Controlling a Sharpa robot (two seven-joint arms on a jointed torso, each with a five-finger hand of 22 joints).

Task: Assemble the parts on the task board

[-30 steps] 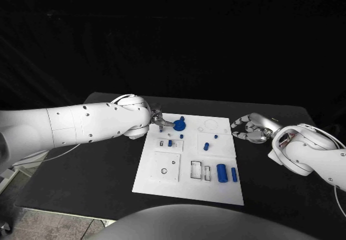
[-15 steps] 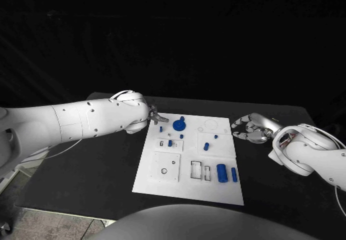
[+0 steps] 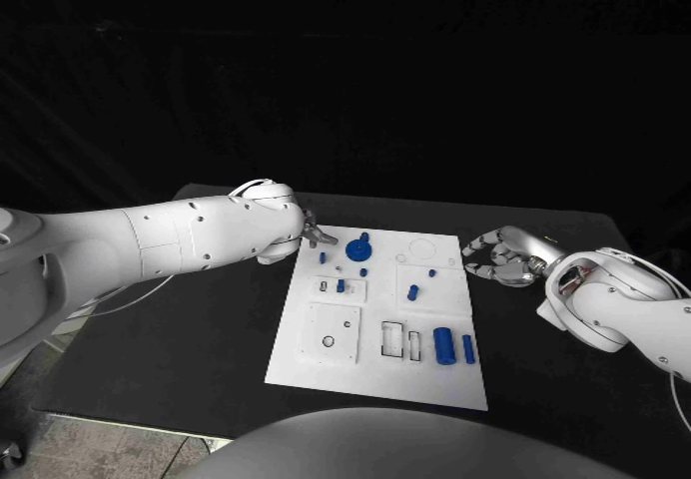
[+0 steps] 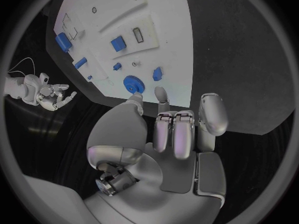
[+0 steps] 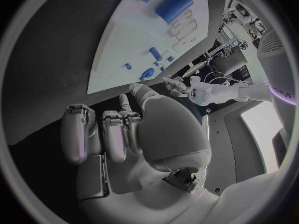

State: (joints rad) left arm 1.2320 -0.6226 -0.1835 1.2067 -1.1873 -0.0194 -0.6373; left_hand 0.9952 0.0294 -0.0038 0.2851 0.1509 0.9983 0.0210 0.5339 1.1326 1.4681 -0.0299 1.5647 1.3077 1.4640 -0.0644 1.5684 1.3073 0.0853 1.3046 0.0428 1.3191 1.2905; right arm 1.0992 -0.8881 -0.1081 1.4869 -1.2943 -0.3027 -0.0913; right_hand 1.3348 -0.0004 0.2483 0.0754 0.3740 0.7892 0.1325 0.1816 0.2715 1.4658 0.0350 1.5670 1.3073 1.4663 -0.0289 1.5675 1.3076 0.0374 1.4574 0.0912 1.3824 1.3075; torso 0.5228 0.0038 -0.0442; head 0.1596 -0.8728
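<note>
Left hand (image 4: 177, 134) at the task board (image 4: 118, 20) edge, holding nothing

Fingers partly curled, tips near a round blue gear part (image 4: 132, 83) on the white board; smaller blue parts scattered beyond. Board lies on the black counter (image 4: 236, 50). Right hand (image 4: 55, 95) well apart, off the board.

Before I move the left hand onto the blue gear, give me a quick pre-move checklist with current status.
1. Left hand holds nothing: ok.
2. Left hand beside the task board's far left corner, near the blue gear: ok.
3. Gear free of fingers: ok in the left wrist view.
4. Right hand off the board's right edge, out of the way: ok.
5. Gear seated on its post: cannot tell.
</note>
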